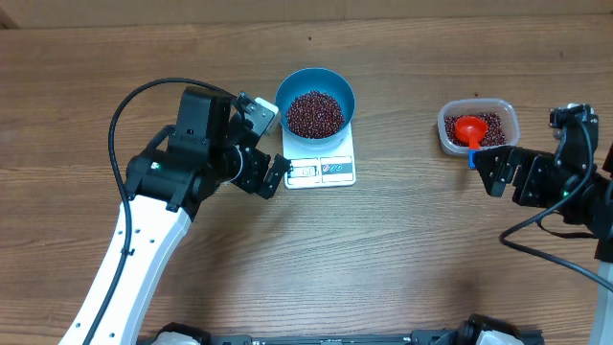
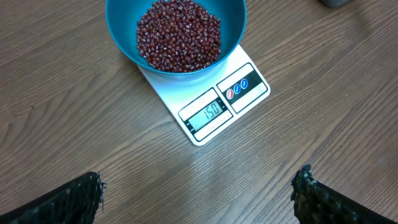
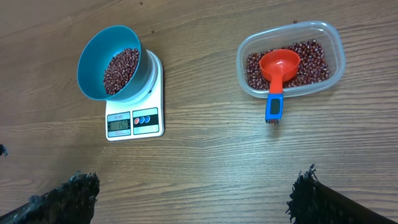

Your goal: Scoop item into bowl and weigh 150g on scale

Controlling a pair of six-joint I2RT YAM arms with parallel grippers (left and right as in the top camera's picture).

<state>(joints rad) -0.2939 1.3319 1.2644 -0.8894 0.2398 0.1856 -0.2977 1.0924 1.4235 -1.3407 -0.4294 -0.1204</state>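
The blue bowl (image 1: 315, 71) stands on the white scale (image 1: 321, 171) at the table's far middle, holding a heap of dark red-brown beans (image 1: 315, 113). In the left wrist view the bowl (image 2: 118, 37) with its beans (image 2: 179, 34) sits on the scale (image 2: 211, 112), whose display reads 150. My left gripper (image 1: 271, 142) hovers just left of the scale, open and empty (image 2: 199, 193). My right gripper (image 1: 487, 171) is open too, near the tub at the right, with bare wood between its fingers (image 3: 193, 193).
A clear plastic tub (image 1: 508, 120) at the far right holds more beans and a red scoop (image 1: 469, 127) with a blue handle end jutting over the near rim (image 3: 274, 107). A black cable loops over the left arm.
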